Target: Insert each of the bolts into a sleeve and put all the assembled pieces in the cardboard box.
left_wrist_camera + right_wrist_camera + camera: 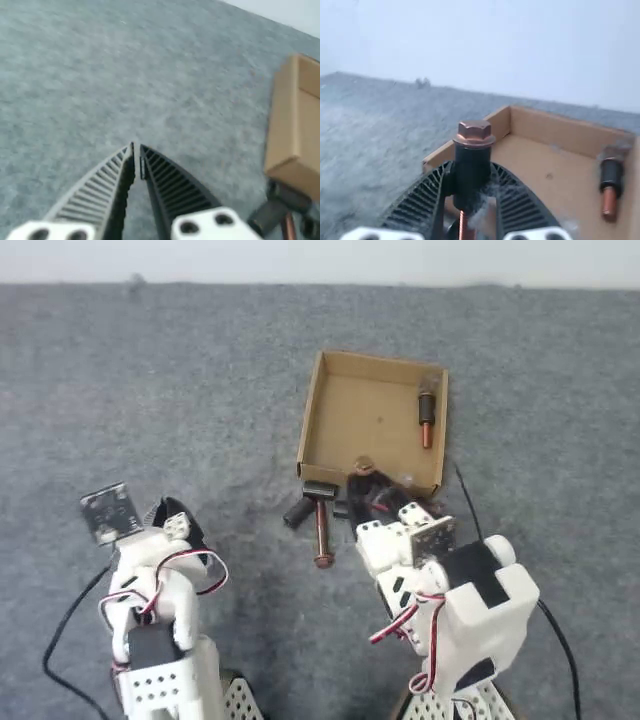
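High view: the right gripper (365,485) sits at the near wall of the cardboard box (360,410). An assembled piece (427,418) lies inside along the right wall, and a bolt (321,530) lies outside, long axis near-to-far, head toward the arms. Left wrist view: the left gripper (136,147), fingers nearly meeting, holds nothing above the carpet (100,75). Right wrist view: the right gripper clamps a sleeve (471,170) upright, bolt head (474,131) uppermost, shank apparently showing below.

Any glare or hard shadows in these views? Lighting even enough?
High view: even, diffuse light, only soft shadows by the cardboard box. Left wrist view: mat evenly lit around the left gripper, no glare. Right wrist view: bright wall behind, a mild sheen on the sleeved bolt in the right gripper.
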You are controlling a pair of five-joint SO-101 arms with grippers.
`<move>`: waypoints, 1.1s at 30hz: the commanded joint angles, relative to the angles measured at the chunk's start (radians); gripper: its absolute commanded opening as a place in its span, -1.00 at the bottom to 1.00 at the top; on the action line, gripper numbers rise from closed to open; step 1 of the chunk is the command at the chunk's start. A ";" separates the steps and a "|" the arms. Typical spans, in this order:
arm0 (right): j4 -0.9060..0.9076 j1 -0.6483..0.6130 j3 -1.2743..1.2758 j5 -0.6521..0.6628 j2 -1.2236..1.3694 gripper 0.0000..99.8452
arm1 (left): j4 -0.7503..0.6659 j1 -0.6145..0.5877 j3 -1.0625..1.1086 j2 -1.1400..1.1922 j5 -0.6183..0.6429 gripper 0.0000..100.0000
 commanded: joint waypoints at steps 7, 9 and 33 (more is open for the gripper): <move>-0.051 0.099 -0.058 0.014 -0.148 -0.99 | 0.035 -0.017 -0.007 -0.017 -0.178 -0.97; -0.042 0.128 -0.089 0.014 -0.203 -0.99 | 0.054 -0.017 -0.007 -0.015 -0.203 -0.97; 1.718 0.196 -0.801 0.014 -0.613 -0.99 | 0.058 -0.017 -0.007 -0.014 -0.334 -0.97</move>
